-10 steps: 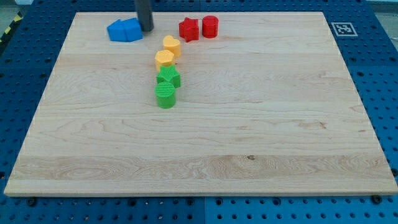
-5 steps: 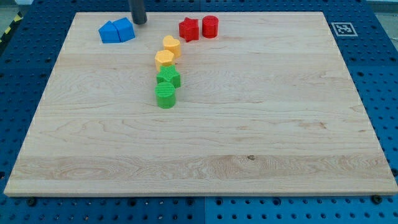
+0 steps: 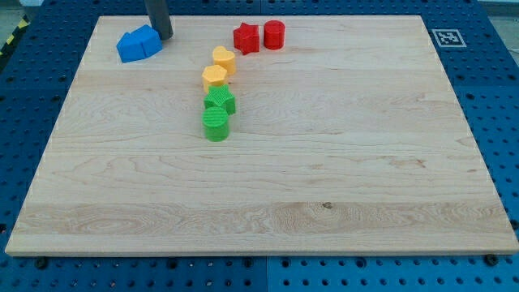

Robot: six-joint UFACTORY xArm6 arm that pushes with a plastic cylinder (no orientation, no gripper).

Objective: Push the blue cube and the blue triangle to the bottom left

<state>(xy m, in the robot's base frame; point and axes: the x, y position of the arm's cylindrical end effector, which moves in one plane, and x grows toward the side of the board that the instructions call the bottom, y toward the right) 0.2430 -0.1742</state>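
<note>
The near part of the wooden board [image 3: 268, 211] lies toward the view's bottom; the first blocks up from that edge are a green pair left of centre; a green cylinder [image 3: 216, 125] sits lowest, and a green block [image 3: 220, 101], whose shape I cannot make out exactly, touches it just above and slightly to the view's right.

Above those come two yellow blocks in a slanting line; the lower yellow block [image 3: 214, 77] sits just above the green pair, and the upper yellow block [image 3: 225, 59] touches it, a little toward the view's right; the lower one looks many-sided, the upper one heart-shaped.

Farther up, near the top edge, a red star [image 3: 246, 37] stands just beside a red cylinder [image 3: 274, 34] on its right.

At the view's top left the two blue blocks sit pressed together; the blue triangle [image 3: 128, 48] is on the left, and the blue cube [image 3: 147, 40] is touching it on the right; both are still far from the bottom left corner.

My tip [image 3: 163, 36] is down on the board just at the cube's right side, touching or very nearly so; it is a bare rod, so it grasps nothing and only leans against the block.

A fiducial marker [image 3: 446, 37] lies off the board's top right corner on the blue pegboard [image 3: 495, 97].
</note>
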